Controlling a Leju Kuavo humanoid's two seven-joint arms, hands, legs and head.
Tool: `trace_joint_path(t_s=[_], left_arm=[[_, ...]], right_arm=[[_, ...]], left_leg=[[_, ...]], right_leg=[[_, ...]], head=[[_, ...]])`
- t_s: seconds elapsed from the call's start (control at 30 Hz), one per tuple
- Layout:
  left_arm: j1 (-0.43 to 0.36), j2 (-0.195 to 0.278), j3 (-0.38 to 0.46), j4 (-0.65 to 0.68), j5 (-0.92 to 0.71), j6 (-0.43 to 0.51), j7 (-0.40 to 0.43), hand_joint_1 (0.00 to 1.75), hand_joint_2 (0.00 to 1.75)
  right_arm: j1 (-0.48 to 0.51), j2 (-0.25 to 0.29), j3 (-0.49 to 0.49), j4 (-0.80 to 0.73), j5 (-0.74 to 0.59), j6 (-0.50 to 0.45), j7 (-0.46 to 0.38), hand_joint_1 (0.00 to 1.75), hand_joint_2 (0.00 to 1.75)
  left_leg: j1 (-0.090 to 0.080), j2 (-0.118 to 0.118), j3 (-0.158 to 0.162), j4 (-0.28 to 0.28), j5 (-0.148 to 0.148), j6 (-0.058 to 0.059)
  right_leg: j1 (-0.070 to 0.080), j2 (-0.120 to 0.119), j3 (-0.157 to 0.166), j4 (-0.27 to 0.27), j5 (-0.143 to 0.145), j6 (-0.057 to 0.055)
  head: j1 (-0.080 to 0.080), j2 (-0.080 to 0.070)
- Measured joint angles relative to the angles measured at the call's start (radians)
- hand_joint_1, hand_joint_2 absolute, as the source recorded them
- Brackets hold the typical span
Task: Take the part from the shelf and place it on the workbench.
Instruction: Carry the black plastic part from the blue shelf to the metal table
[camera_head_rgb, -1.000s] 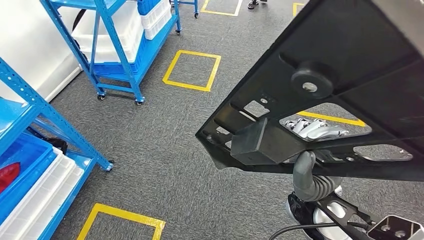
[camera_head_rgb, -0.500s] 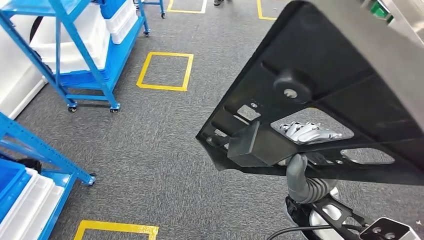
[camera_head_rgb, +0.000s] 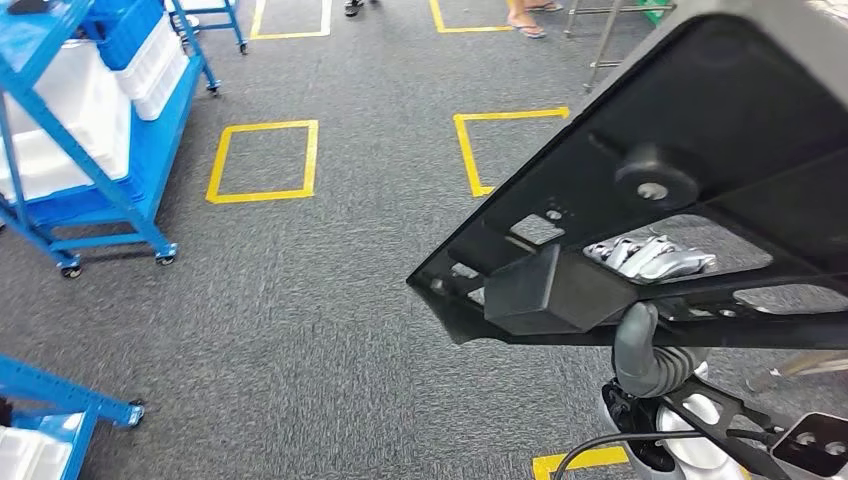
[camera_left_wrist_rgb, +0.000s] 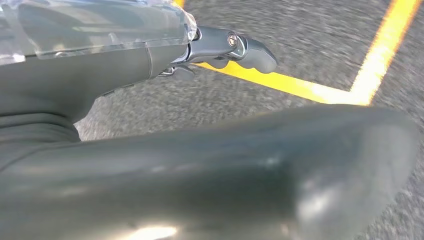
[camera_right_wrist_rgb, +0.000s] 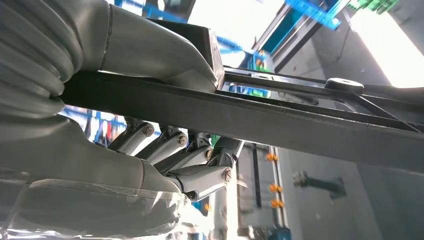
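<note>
The part (camera_head_rgb: 700, 190), a large flat black panel with cut-outs, a round boss and a boxy block on its near edge, is held tilted in the air at the right of the head view, above grey carpet (camera_head_rgb: 320, 330) marked with yellow squares (camera_head_rgb: 262, 160). The right hand (camera_right_wrist_rgb: 165, 160) grips its edge, thumb on one face and fingers (camera_head_rgb: 650, 257) on the other, seen through a cut-out. The left hand (camera_left_wrist_rgb: 235, 47) hangs over the carpet holding nothing, fingers slightly curled; blue shelves (camera_head_rgb: 80, 130) with white bins stand well to the left.
</note>
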Motion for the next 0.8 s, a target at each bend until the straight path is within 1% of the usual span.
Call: trace_joint_path(t_s=[0.03,0.07,0.1,0.13,0.17,0.2,0.23,0.27,0.3,0.33,0.37,0.4,0.43,0.47,0.5,0.53,0.57,0.6,0.63,0.67,0.7,0.73,0.77,0.8], left_arm=[[0.0,0.0,0.0,0.0,-0.001,-0.001,-0.001,0.0,0.0],[-0.001,0.0,0.001,0.0,-0.001,-0.001,-0.001,0.0,0.0],[-0.003,0.001,0.001,0.0,-0.002,-0.002,-0.002,0.0,0.0],[-0.005,0.001,0.001,0.0,-0.002,-0.002,-0.003,0.0,0.0],[-0.007,0.002,0.001,0.0,-0.002,-0.002,-0.004,0.0,0.0],[-0.008,0.002,0.001,0.0,-0.004,-0.002,-0.005,0.0,0.0],[-0.008,0.002,0.001,0.0,-0.006,-0.002,-0.007,0.0,0.0],[-0.008,0.003,0.001,0.0,-0.008,-0.002,-0.008,0.0,0.0],[-0.007,0.003,0.002,0.0,-0.01,-0.003,-0.009,0.0,0.0],[-0.007,0.003,0.002,0.0,-0.011,-0.004,-0.009,0.0,0.0],[-0.007,0.003,0.002,0.0,-0.011,-0.007,-0.009,0.0,0.0],[-0.008,0.003,0.002,0.0,-0.013,-0.011,-0.01,0.0,0.0],[-0.009,0.003,0.002,0.0,-0.015,-0.015,-0.01,0.0,0.0],[-0.01,0.003,0.002,0.0,-0.017,-0.019,-0.011,0.0,0.0],[-0.011,0.003,0.002,0.0,-0.019,-0.022,-0.011,0.0,0.0],[-0.011,0.004,0.002,0.0,-0.021,-0.023,-0.012,0.0,0.0],[-0.012,0.004,0.002,0.0,-0.023,-0.023,-0.012,0.0,0.0],[-0.012,0.004,0.002,0.0,-0.025,-0.023,-0.012,0.0,0.0],[-0.013,0.004,0.002,0.0,-0.026,-0.023,-0.012,0.0,0.0],[-0.014,0.005,0.002,0.0,-0.027,-0.023,-0.013,0.0,0.0],[-0.015,0.005,0.002,0.0,-0.028,-0.023,-0.013,0.0,0.0],[-0.015,0.005,0.002,0.0,-0.028,-0.023,-0.014,0.0,0.0],[-0.014,0.005,0.002,0.0,-0.029,-0.023,-0.015,0.0,0.0],[-0.013,0.006,0.001,0.0,-0.029,-0.023,-0.015,0.0,0.0]], right_arm=[[0.001,0.003,-0.009,0.0,0.002,0.003,0.0,1.75,1.75],[0.003,0.005,-0.016,0.0,0.005,0.005,0.0,1.75,1.75],[0.007,0.007,-0.022,0.0,0.008,0.006,0.0,1.75,1.75],[0.011,0.008,-0.027,-0.001,0.013,0.006,0.0,1.75,1.75],[0.015,0.009,-0.033,-0.002,0.022,0.006,0.0,1.75,1.75],[0.019,0.011,-0.037,-0.004,0.033,0.006,0.0,1.75,1.75],[0.021,0.014,-0.041,-0.007,0.045,0.005,0.0,1.75,1.75],[0.023,0.018,-0.043,-0.009,0.056,0.004,0.0,1.75,1.75],[0.026,0.023,-0.045,-0.01,0.065,0.004,0.0,1.75,1.75],[0.031,0.026,-0.046,-0.011,0.071,0.004,0.0,1.75,1.75],[0.035,0.028,-0.046,-0.012,0.074,0.004,0.0,1.75,1.75],[0.04,0.03,-0.047,-0.014,0.076,0.004,0.0,1.75,1.75],[0.043,0.031,-0.047,-0.017,0.078,0.004,0.0,1.75,1.75],[0.044,0.031,-0.048,-0.021,0.078,0.004,0.0,1.75,1.75],[0.045,0.032,-0.048,-0.025,0.079,0.003,0.0,1.75,1.75],[0.047,0.032,-0.048,-0.029,0.08,0.003,0.0,1.75,1.75],[0.049,0.032,-0.049,-0.033,0.081,0.003,0.0,1.75,1.75],[0.054,0.032,-0.05,-0.037,0.083,0.003,0.0,1.75,1.75],[0.059,0.032,-0.051,-0.042,0.083,0.003,0.0,1.75,1.75],[0.063,0.032,-0.053,-0.046,0.083,0.004,0.0,1.75,1.75],[0.066,0.033,-0.055,-0.05,0.083,0.005,0.0,1.75,1.75],[0.069,0.033,-0.056,-0.053,0.081,0.006,0.0,1.75,1.75],[0.07,0.034,-0.057,-0.054,0.079,0.007,-0.001,1.75,1.75],[0.071,0.034,-0.057,-0.055,0.077,0.007,0.0,1.75,1.75]], left_leg=[[0.001,-0.017,0.014,-0.032,0.006,0.002],[0.0,-0.025,0.019,-0.044,0.002,0.006],[-0.001,-0.018,0.02,-0.049,0.004,0.01],[-0.001,-0.007,0.023,-0.053,0.007,0.018],[-0.001,0.005,0.026,-0.059,0.01,0.025],[0.0,0.018,0.028,-0.065,0.014,0.032],[0.0,0.031,0.029,-0.07,0.016,0.037],[-0.003,0.043,0.03,-0.071,0.016,0.04],[-0.004,0.056,0.029,-0.07,0.015,0.041],[-0.006,0.07,0.03,-0.07,0.014,0.042],[-0.007,0.083,0.03,-0.07,0.012,0.042],[-0.007,0.095,0.032,-0.07,0.01,0.041],[-0.008,0.106,0.034,-0.069,0.008,0.038],[-0.008,0.117,0.038,-0.069,0.005,0.036],[-0.01,0.126,0.042,-0.069,0.002,0.031],[-0.012,0.135,0.045,-0.068,-0.001,0.026],[-0.014,0.144,0.047,-0.068,-0.003,0.021],[-0.015,0.153,0.05,-0.068,-0.006,0.016],[-0.014,0.162,0.052,-0.069,-0.009,0.01],[-0.012,0.158,0.054,-0.063,-0.016,0.005],[-0.01,0.142,0.049,-0.043,-0.032,0.0],[-0.007,0.117,0.032,0.0,-0.059,-0.004],[-0.005,0.088,0.004,0.063,-0.093,-0.007],[-0.004,0.069,-0.032,0.138,-0.126,-0.009]], right_leg=[[-0.001,0.011,-0.004,0.002,0.0,0.006],[-0.004,0.022,-0.009,0.003,0.002,0.012],[-0.006,0.033,-0.013,0.002,0.005,0.019],[-0.009,0.037,-0.015,0.001,0.006,0.025],[-0.008,0.026,-0.019,0.008,0.002,0.03],[-0.007,0.002,-0.031,0.032,-0.015,0.032],[-0.006,-0.03,-0.053,0.078,-0.041,0.034],[-0.006,-0.059,-0.085,0.142,-0.074,0.037],[-0.008,-0.076,-0.12,0.213,-0.105,0.039],[-0.009,-0.082,-0.145,0.265,-0.121,0.042],[-0.011,-0.085,-0.156,0.287,-0.12,0.043],[-0.012,-0.089,-0.143,0.264,-0.1,0.043],[-0.012,-0.1,-0.109,0.201,-0.067,0.041],[-0.01,-0.121,-0.067,0.122,-0.038,0.039],[-0.006,-0.142,-0.03,0.054,-0.015,0.035],[-0.002,-0.157,-0.007,0.009,-0.005,0.031],[0.003,-0.163,0.0,-0.007,-0.006,0.027],[0.006,-0.154,-0.001,-0.007,-0.006,0.023],[0.005,-0.14,0.0,-0.009,-0.005,0.019],[0.003,-0.129,0.003,-0.013,-0.003,0.014],[0.0,-0.118,0.006,-0.017,0.0,0.008],[-0.003,-0.108,0.009,-0.02,0.002,0.002],[-0.003,-0.098,0.009,-0.021,0.002,-0.002],[-0.003,-0.086,0.009,-0.021,0.003,-0.005]], head=[[0.0,0.0],[0.0,0.0],[0.0,0.0],[0.0,0.0],[0.0,0.0],[0.003,0.0],[0.005,0.0],[0.007,0.0],[0.008,0.0],[0.008,0.0],[0.008,0.0],[0.009,0.0],[0.009,0.0],[0.009,0.0],[0.008,0.0],[0.008,0.0],[0.008,0.0],[0.007,0.0],[0.008,0.0],[0.007,0.0],[0.006,0.0],[0.004,0.0],[0.001,0.0],[0.0,0.0]])
